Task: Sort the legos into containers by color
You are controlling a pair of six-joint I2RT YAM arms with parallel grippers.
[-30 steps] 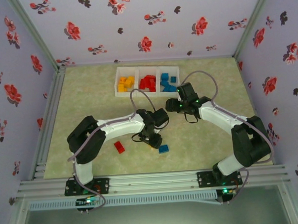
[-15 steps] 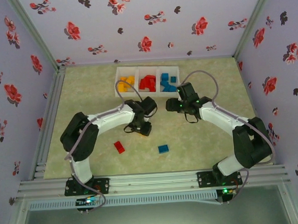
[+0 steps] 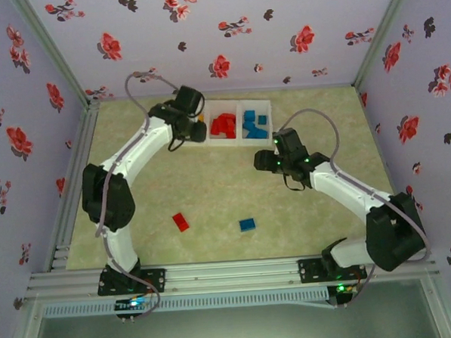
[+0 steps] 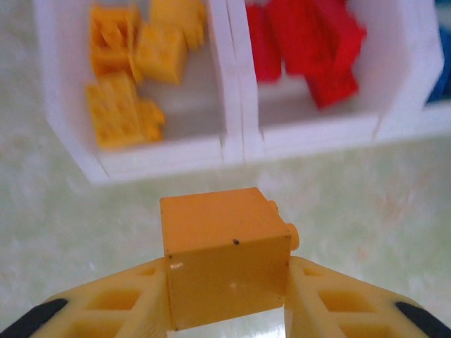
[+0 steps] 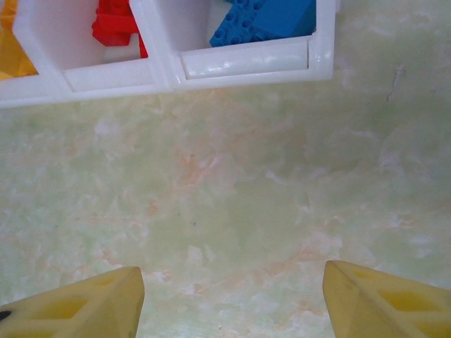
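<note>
The table point(image 3: 212, 207) carried a pale green marbled surface. It was enclosed on three sides by walls point(image 3: 226, 33) papered with red and dark flowers.

The left arm point(image 3: 127, 163) was extended far forward. Its upper link rose from the base at the near edge, and its forearm reached to the left end of the row of bins point(image 3: 247, 141). The right arm point(image 3: 348, 193) was bent at the elbow, with the forearm angled toward the middle of the table and the wrist near the right end of the bins.

The bins were three white open compartments joined in a row at the far side of the table. In the left wrist view, the left compartment point(image 4: 162, 151) held yellow-orange bricks point(image 4: 127, 105) and the middle compartment point(image 4: 317, 127) held red bricks point(image 4: 310, 49). In the right wrist view, blue bricks point(image 5: 261, 21) lay in the right compartment.

The left pincer point(image 4: 227, 278) was clamped on a yellow-orange brick point(image 4: 225, 239), one finger against each side face. The brick was held above the table, just in front of the near wall of the left compartment.

The right pincer point(image 5: 236, 299) stood apart, with bare table visible between its fingers. It pointed down at the table near the front of the bins.

Two bricks lay loose on the near half of the table. The red brick point(image 3: 181, 222) and the blue brick point(image 3: 247, 225) were well apart from each other and from both pincers.
</note>
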